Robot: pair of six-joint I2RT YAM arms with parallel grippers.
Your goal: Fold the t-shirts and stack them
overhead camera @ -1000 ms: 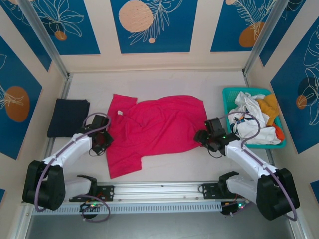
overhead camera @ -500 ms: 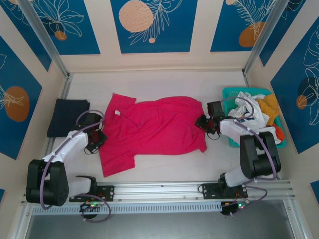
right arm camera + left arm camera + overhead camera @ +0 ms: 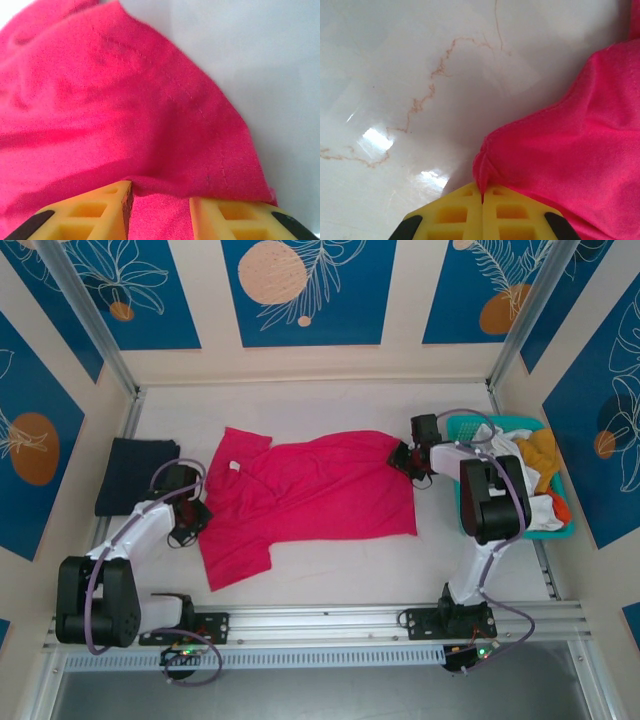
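now that the right arm [image 3: 490, 502] has swung back, the surface [image 3: 330, 405] carries the magenta t-shirt [image 3: 320, 495] stretched flatter and squarer across its middle than a second ago, so a first fold looks near; the basket [image 3: 462, 430] waits at right, the folded navy t-shirt [image 3: 135, 475] at left. the overhead view gives that layout, the wrist views the grip: left jaws pinched shut on the pink edge, right jaws partly apart with pink cloth between, clamped or not i cannot tell

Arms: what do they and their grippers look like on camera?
The left arm and right arm have white links, black joints and looping lavender cables. The left gripper and right gripper have yellow fingers with square cut-outs.
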